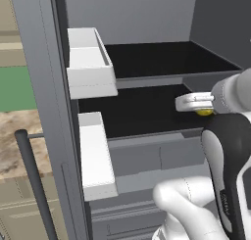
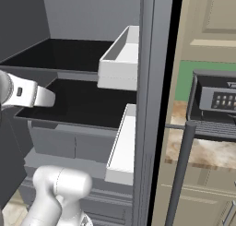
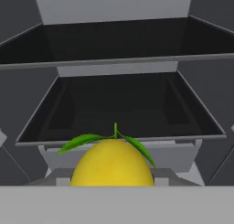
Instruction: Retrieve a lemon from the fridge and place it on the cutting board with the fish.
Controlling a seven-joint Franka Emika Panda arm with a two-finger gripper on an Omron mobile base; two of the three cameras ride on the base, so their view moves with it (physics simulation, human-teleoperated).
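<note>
The fridge (image 1: 44,87) stands open in front of me, with black shelves (image 1: 147,111) inside. My gripper (image 1: 202,108) is out in front of the lower shelf, shut on the lemon (image 1: 206,112). In the hand view the lemon (image 3: 113,163), bright yellow with green leaves on top, sits close at the bottom centre, in front of the lower shelf's front edge (image 3: 121,140). The lemon hides my fingertips there. My white hand (image 2: 34,96) enters from the left in the right base view. The cutting board and the fish are out of view.
White door bins (image 1: 90,62) (image 1: 95,156) hang on the left door, others (image 2: 120,63) (image 2: 122,146) on the right door. Dark bar handles (image 1: 34,180) (image 2: 182,169) stand outside. Grey drawers (image 1: 157,158) lie below the shelf. A black appliance (image 2: 216,105) rests on the marbled counter (image 2: 203,151).
</note>
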